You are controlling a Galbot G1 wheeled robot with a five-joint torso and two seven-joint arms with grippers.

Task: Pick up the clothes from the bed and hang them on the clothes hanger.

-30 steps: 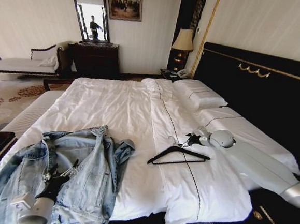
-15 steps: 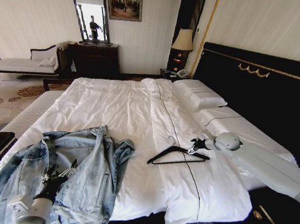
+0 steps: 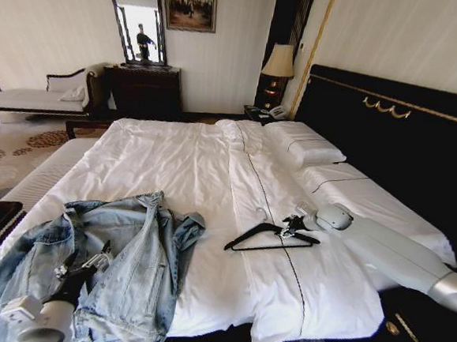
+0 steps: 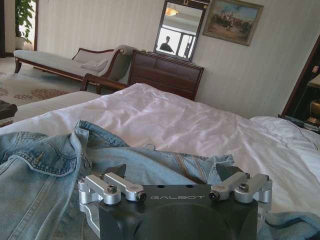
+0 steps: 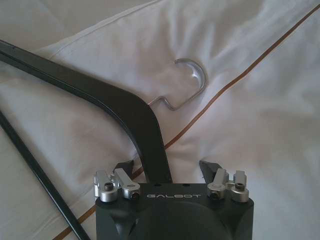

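the right gripper (image 3: 291,223) is now sitting at the 3 o'clock end of the clothes hanger (image 3: 271,238), over its right arm just below the apex. half a second ago it was a little further toward 3 o'clock, and a second ago it was up near 1 o'clock of the hanger's apex, so it has been settling in over the frame. in the right wrist view the hanger's black arm (image 5: 125,107) is running straight between the fingertips (image 5: 210,167), which are standing spread on either side of it and not yet pinching; the metal hook (image 5: 192,80) is lying at 12 o'clock on the white sheet.

the left gripper (image 3: 86,267) is resting low on the denim jacket (image 3: 138,267), which is lying spread at the 7 o'clock corner of the bed (image 3: 182,159), well apart from the hanger. it has drifted slightly toward 9 o'clock over the last second. in the left wrist view its fingers (image 4: 230,172) are spread wide over the blue cloth (image 4: 45,175), gripping nothing.

judging from this, both arms are lining up their grasps: the right one looks ready to close on the hanger, while the jacket is still waiting to be lifted, so the task is at an early stage.
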